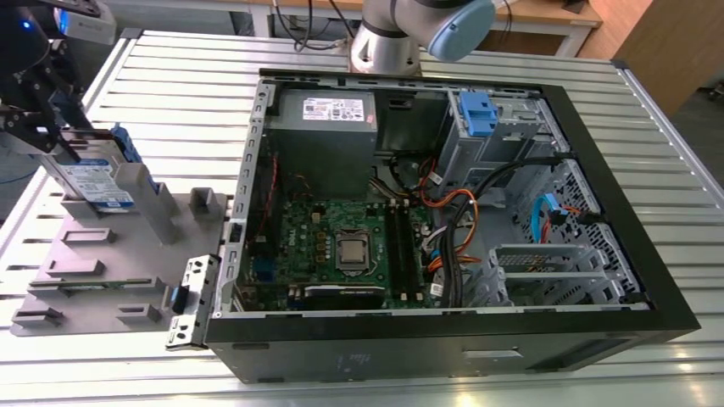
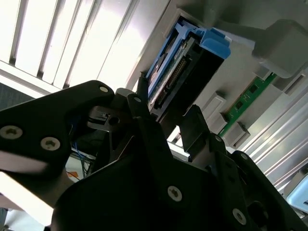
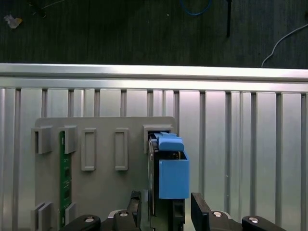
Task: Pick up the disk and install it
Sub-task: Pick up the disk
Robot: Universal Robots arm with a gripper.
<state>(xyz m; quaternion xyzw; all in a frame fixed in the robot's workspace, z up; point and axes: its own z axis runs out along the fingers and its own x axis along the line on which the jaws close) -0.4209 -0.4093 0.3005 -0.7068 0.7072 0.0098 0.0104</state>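
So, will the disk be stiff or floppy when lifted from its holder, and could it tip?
Probably stiff: the disk is a metal block in a blue plastic bracket. Likely heavy for its size. It stands on edge in the grey holder, so once freed it could tip.

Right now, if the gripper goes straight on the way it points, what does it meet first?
The disk, standing on edge in the grey holder. It sits between the gripper's open fingers, so it is probably met first, though depth is unclear.
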